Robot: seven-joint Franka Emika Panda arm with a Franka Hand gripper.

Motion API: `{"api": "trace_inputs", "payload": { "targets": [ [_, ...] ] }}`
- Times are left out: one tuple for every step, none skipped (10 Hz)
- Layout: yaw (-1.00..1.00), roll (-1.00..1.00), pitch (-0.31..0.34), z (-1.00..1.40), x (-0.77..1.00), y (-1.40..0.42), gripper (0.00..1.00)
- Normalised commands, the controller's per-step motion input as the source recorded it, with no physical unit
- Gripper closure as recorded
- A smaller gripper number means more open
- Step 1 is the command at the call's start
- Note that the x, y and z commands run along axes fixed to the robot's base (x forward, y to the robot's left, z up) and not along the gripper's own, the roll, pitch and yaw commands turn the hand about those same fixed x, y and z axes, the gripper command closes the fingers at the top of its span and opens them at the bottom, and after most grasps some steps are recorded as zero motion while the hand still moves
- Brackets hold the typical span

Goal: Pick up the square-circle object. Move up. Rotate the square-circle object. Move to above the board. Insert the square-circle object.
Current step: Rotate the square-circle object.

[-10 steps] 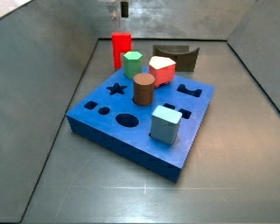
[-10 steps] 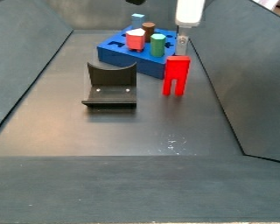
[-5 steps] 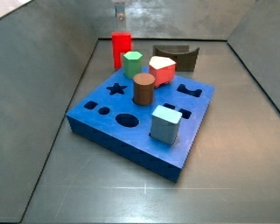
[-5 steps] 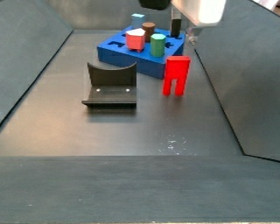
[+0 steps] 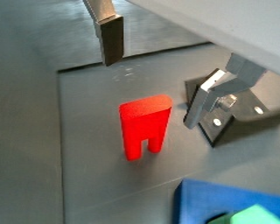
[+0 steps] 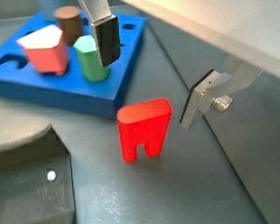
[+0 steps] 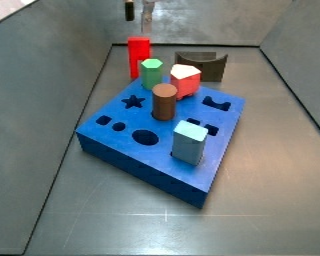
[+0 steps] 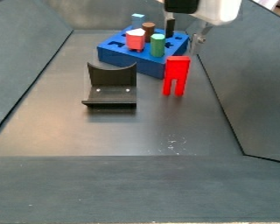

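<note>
The square-circle object (image 7: 139,55) is a tall, slim bright-red block standing upright on the floor just behind the board (image 7: 136,150), a thick blue slab with cut-out holes. It also shows in the other side view as the red block (image 8: 177,74), next to the board (image 8: 113,51). My gripper (image 5: 163,70) hangs open well above the red block (image 5: 143,127), touching nothing. In both wrist views the red block (image 6: 143,129) lies between and below the spread fingers (image 6: 104,44). In a side view only the tip of the gripper (image 7: 131,10) shows at the upper edge.
On the board stand a green peg (image 7: 152,72), a squat red block with a white top (image 7: 186,78), a brown cylinder (image 7: 166,100) and a pale blue block (image 7: 190,140). A dark arch-shaped block (image 8: 109,83) lies beside the board. Grey walls enclose the floor.
The gripper has turned in place above the red block and stays open. The red block, board and pegs have not moved.
</note>
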Motion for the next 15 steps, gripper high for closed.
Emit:
{"api": "trace_inputs", "payload": {
  "targets": [
    [1.0, 0.0, 0.011, -0.02, 0.02, 0.0, 0.0],
    [1.0, 0.0, 0.012, -0.02, 0.02, 0.0, 0.0],
    [1.0, 0.0, 0.013, -0.02, 0.02, 0.0, 0.0],
    [1.0, 0.0, 0.015, -0.02, 0.02, 0.0, 0.0],
    [1.0, 0.0, 0.016, -0.02, 0.02, 0.0, 0.0],
    [1.0, 0.0, 0.017, -0.02, 0.02, 0.0, 0.0],
    [1.0, 0.0, 0.019, -0.02, 0.02, 0.0, 0.0],
    [1.0, 0.0, 0.022, -0.02, 0.02, 0.0, 0.0],
    [1.0, 0.0, 0.025, -0.02, 0.02, 0.0, 0.0],
    [1.0, 0.0, 0.027, -0.02, 0.02, 0.0, 0.0],
    [1.0, 0.0, 0.033, -0.02, 0.02, 0.0, 0.0],
    [1.0, 0.0, 0.039, -0.02, 0.02, 0.0, 0.0],
    [0.83, -0.01, 0.046, -0.02, 0.02, 0.0, 0.0],
    [0.68, -0.01, 0.045, -0.02, 0.02, 0.0, 0.0],
    [0.4, 0.0, 0.044, -0.02, 0.02, 0.0, 0.0]
  ]
}}
